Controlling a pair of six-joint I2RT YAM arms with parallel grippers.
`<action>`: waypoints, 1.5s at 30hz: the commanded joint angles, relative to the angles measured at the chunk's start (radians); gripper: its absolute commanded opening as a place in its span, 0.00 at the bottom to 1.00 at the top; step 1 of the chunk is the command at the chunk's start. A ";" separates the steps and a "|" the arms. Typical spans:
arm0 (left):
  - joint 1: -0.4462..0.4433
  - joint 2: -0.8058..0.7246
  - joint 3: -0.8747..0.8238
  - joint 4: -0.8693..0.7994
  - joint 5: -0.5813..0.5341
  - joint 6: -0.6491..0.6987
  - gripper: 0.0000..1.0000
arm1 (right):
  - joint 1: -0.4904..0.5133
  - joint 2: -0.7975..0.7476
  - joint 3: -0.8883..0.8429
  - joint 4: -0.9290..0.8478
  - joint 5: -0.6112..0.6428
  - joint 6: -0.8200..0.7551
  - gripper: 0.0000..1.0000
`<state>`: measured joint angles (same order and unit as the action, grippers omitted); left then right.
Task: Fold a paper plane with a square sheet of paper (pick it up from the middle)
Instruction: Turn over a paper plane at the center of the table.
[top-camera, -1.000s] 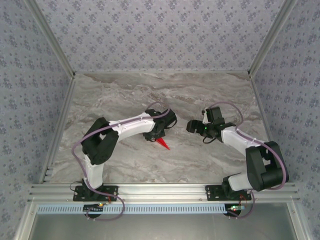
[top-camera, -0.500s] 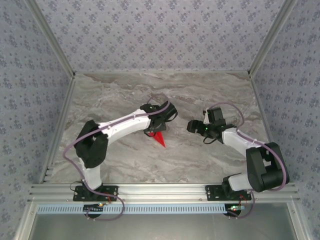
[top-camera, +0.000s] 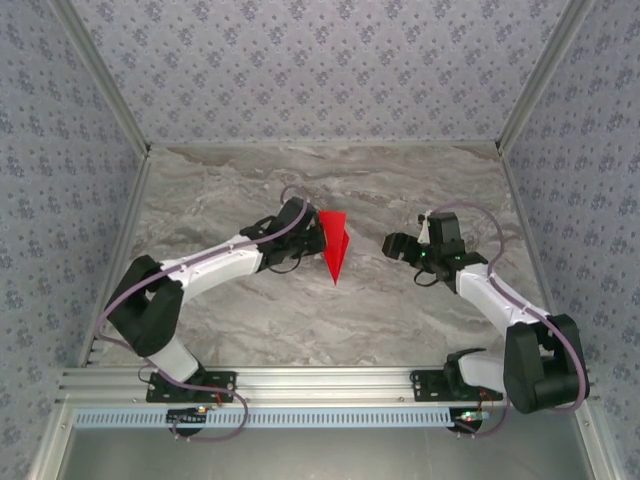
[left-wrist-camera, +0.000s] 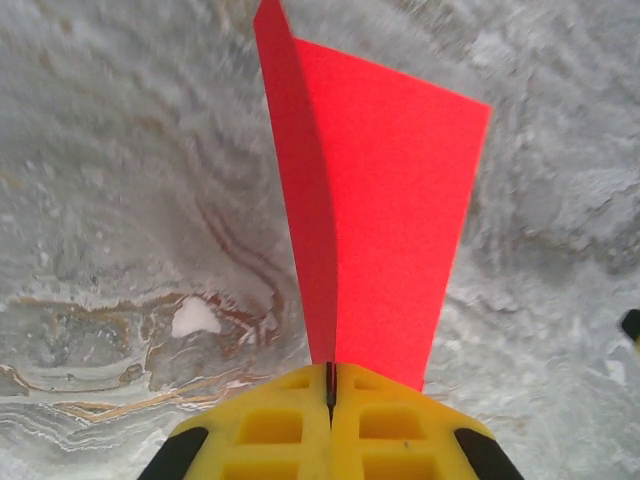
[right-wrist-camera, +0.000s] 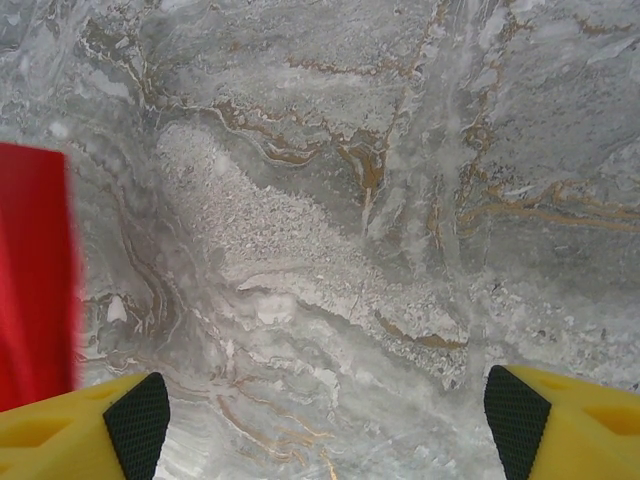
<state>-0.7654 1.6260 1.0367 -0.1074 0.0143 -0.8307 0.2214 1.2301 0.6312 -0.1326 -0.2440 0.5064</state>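
The red paper plane (top-camera: 333, 246) is a narrow folded dart, held above the middle of the marble table (top-camera: 250, 180), its point towards the near edge. My left gripper (top-camera: 314, 240) is shut on it from the left. In the left wrist view the yellow fingers (left-wrist-camera: 262, 425) meet on the centre crease, and the plane (left-wrist-camera: 385, 210) stands up from them with one wing spread to the right. My right gripper (top-camera: 392, 245) hovers open to the plane's right, apart from it. The plane's red edge (right-wrist-camera: 35, 270) shows at the left of the right wrist view, beside the yellow fingers (right-wrist-camera: 60, 440).
Patterned walls (top-camera: 320, 70) close in the table at the back and both sides. An aluminium rail (top-camera: 320, 382) runs along the near edge by the arm bases.
My left arm has lifted and turned, carrying the plane up and rightwards; it now shows as a larger upright dart. The right gripper has shifted slightly right.
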 joint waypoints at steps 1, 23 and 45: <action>0.004 0.016 -0.065 0.256 0.121 -0.067 0.00 | 0.038 -0.014 0.005 -0.029 -0.010 0.031 0.86; 0.023 -0.018 -0.294 0.301 0.069 -0.188 0.00 | 0.566 0.322 0.251 -0.053 0.213 0.028 0.33; 0.023 -0.016 -0.291 0.308 0.089 -0.179 0.01 | 0.586 0.447 0.318 -0.089 0.195 0.034 0.39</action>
<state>-0.7460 1.6306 0.7471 0.1837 0.0933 -1.0153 0.8013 1.6691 0.9237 -0.2005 -0.0483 0.5350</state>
